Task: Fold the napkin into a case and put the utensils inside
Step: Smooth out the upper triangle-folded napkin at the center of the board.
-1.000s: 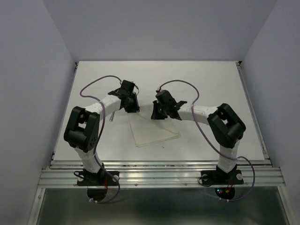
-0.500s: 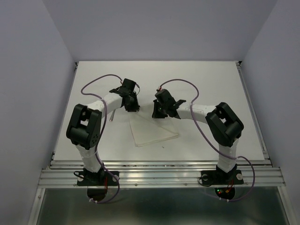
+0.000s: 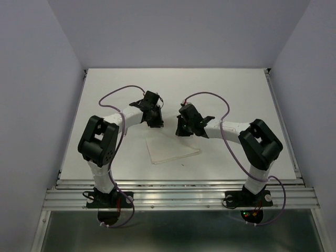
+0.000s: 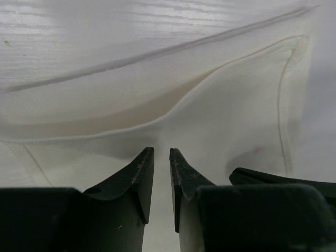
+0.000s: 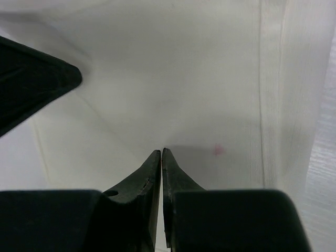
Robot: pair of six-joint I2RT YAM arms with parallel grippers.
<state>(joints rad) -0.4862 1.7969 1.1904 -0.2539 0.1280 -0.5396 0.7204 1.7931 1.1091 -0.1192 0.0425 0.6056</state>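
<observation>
Left pincer (image 4: 160, 151) narrowly parted, right pincer (image 5: 160, 151) closed, at 11 and 1 o'clock of thin white napkin sheet (image 3: 169, 149). Likely step: folding. Next: pinch edge, fold toward 6 o'clock.

No text, label, brand, number or sign can be read anywhere in these views.

A white table (image 3: 236, 94) carries the flat napkin (image 3: 170, 148).

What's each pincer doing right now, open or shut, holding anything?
Left pincer: slightly open, empty, over the thin white rectangular napkin.
Right pincer: shut, tips at the napkin; whether it grips it cannot be told.
</observation>
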